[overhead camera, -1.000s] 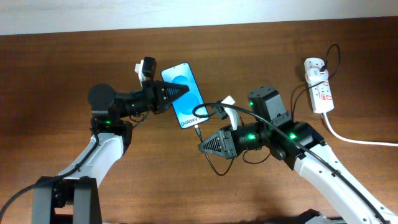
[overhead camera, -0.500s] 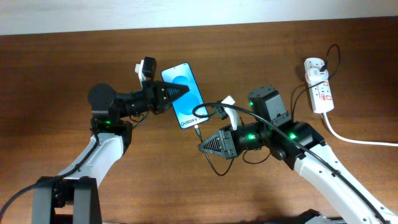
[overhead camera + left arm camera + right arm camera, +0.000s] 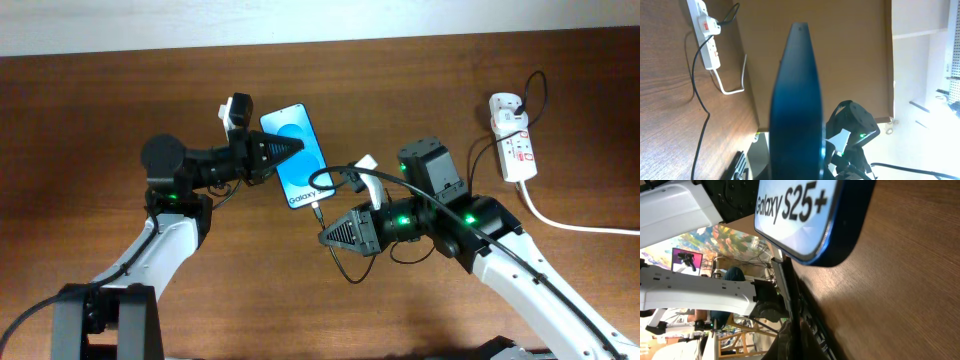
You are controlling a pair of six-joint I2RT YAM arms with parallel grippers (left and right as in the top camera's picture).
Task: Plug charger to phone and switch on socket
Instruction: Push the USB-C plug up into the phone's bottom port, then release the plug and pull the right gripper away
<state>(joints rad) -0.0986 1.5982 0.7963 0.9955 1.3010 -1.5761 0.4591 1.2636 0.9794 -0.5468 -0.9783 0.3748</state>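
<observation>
The phone (image 3: 300,160) with its blue screen is held up tilted over the table's middle. My left gripper (image 3: 296,147) is shut on its left long edge. In the left wrist view the phone (image 3: 795,100) shows edge-on between the jaws. My right gripper (image 3: 322,236) is shut on the thin black charger cable (image 3: 318,214) just below the phone. In the right wrist view the plug tip (image 3: 777,256) meets the phone's bottom edge (image 3: 805,215); I cannot tell if it is seated. The white socket (image 3: 513,137) lies at the far right, untouched.
A thick white cord (image 3: 570,222) runs from the socket to the right edge. The charger's black cable (image 3: 350,272) loops under my right arm and up to a plug in the socket (image 3: 506,104). The socket also shows in the left wrist view (image 3: 706,35).
The phone has tilted very slightly in my left gripper. Both arms have hardly moved.
</observation>
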